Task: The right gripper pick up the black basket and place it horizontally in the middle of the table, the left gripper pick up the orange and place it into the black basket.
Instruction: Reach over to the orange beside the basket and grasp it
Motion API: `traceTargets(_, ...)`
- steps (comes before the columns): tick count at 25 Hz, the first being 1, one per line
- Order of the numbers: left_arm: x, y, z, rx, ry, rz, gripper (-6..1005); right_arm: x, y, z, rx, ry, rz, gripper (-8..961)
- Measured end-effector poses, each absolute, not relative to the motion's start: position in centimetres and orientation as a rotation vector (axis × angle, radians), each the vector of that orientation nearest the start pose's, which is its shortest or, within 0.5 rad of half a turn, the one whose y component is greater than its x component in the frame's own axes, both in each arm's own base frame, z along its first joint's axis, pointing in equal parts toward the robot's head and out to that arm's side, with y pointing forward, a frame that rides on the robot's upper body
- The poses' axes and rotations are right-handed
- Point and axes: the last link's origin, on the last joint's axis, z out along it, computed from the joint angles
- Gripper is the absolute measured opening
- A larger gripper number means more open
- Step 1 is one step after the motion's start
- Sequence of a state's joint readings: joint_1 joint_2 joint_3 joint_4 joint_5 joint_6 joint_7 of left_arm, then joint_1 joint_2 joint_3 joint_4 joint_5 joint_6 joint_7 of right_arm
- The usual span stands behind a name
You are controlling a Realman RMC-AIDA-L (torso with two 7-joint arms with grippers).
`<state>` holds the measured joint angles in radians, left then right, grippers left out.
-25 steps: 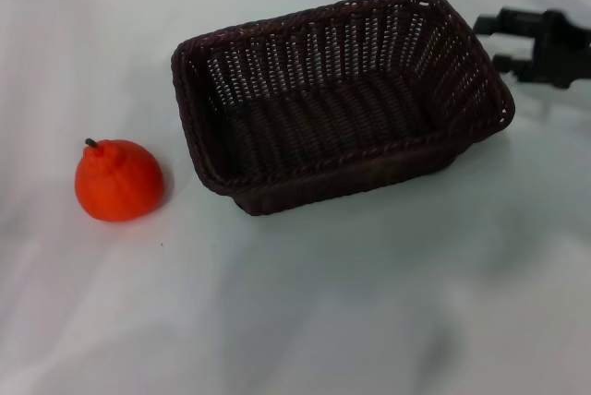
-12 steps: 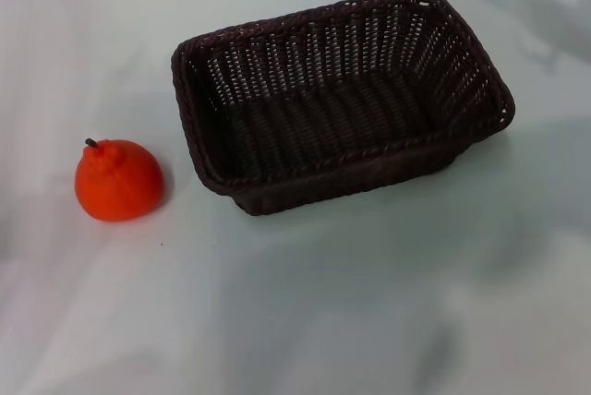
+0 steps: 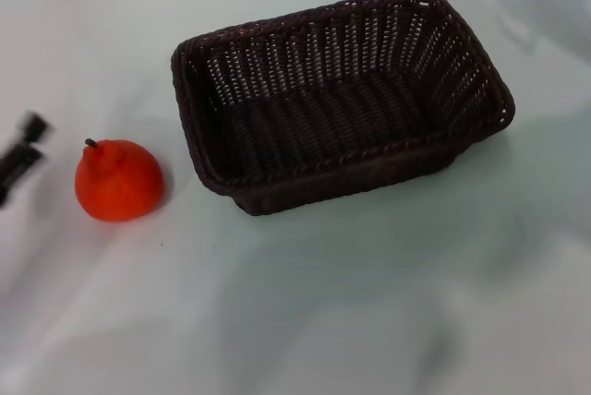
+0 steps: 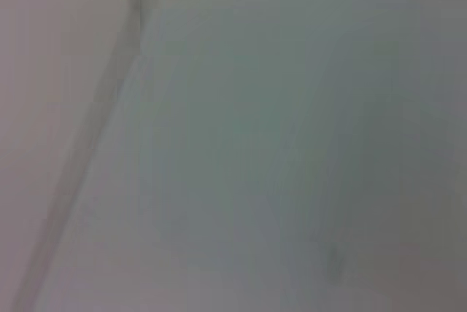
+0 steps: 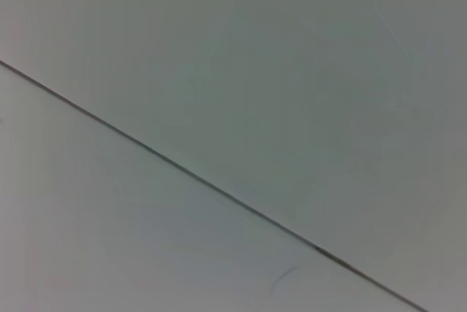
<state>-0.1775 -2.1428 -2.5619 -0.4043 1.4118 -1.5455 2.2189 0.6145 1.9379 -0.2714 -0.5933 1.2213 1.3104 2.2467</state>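
Basket (image 3: 342,100) lies empty mid-tabletop (image 3: 369,321); placement of the orange not yet done. Left pincer (image 3: 18,160), blurred, opening indeterminate, holding nothing, has the orange (image 3: 118,180) just beside it. Remaining: grasp orange, deposit in basket.

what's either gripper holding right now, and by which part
Nothing. The left gripper is beside the orange, apart from it; the right gripper is out of view. The basket sits free on the table.

Blurred black left claw (image 3: 20,153) at the desk's left edge, two slim dark fingers, blocky mechanical parts
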Motion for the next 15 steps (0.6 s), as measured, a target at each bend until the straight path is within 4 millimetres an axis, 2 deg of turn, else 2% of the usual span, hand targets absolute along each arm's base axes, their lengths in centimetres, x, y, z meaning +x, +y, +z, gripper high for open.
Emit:
traceTargets(2, -33.6, 24.7, -0.1, -2.039, -0.688, -0.998, 929, 30.2, 40.1, 12.0, -1.463, -1.557, -0.591, 812)
traceTargets(5, -33.6, 25.5, -1.3, -2.107, -0.696, -0.913, 928, 29.9, 40.3, 11.7, -1.464, -1.573, -0.591, 811)
traceTargets(11, -34.0, 26.7, -2.9, -2.163, -0.734, -0.779, 926, 29.5, 40.7, 11.5, -1.458, -1.581, -0.588, 809)
traceTargets(15, -34.4, 26.9, -3.3, -2.160, -0.756, -0.731, 925, 29.3, 40.9, 11.4, -1.457, -1.581, -0.587, 807)
